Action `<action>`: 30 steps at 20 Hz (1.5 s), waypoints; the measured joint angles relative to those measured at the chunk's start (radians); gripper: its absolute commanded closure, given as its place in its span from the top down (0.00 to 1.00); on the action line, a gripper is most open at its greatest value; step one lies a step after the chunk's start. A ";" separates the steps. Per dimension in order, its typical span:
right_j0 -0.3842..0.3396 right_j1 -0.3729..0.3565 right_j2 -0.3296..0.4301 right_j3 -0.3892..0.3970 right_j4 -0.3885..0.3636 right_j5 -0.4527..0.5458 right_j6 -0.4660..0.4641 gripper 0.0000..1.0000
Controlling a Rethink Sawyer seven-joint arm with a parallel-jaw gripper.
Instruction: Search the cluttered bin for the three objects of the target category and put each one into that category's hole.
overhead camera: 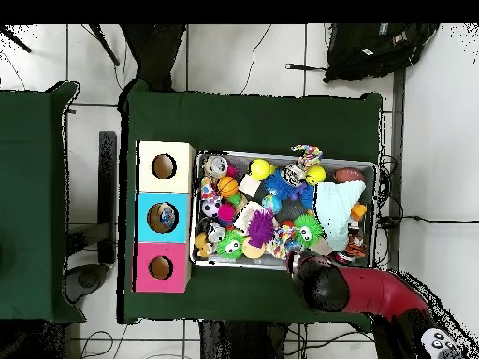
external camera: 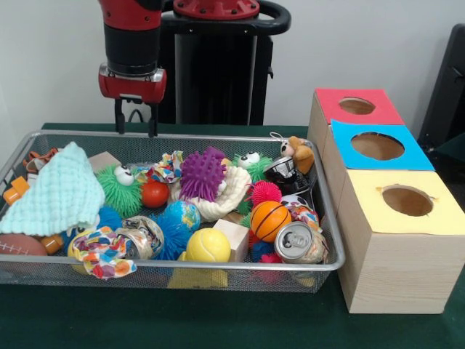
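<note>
On a green table (external camera: 218, 323), the gripper (external camera: 135, 129) hangs released, fingers apart, above the wire bin's (external camera: 330, 240) back rim; a mint cloth (external camera: 54, 193) lies below-left. No writing is readable.

Green table (external camera: 218, 320) carries wire bin (external camera: 320, 190) and wooden box (external camera: 396, 254).

Arm hanging upright, fingers pointing down

The red and black arm (external camera: 132, 36) is hanging vertically, its gripper (external camera: 134, 125) pointing straight down with two thin dark fingers (external camera: 118, 122) standing slightly apart, gripping nothing, wrist level.
</note>
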 measured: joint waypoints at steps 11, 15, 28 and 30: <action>0.000 0.049 0.005 -0.031 0.000 0.000 0.000 1.00; 0.000 0.077 0.009 -0.049 0.000 0.000 0.000 1.00; 0.000 0.163 0.016 -0.086 0.000 -0.003 0.000 1.00; 0.000 0.173 0.016 -0.087 0.000 -0.008 0.000 1.00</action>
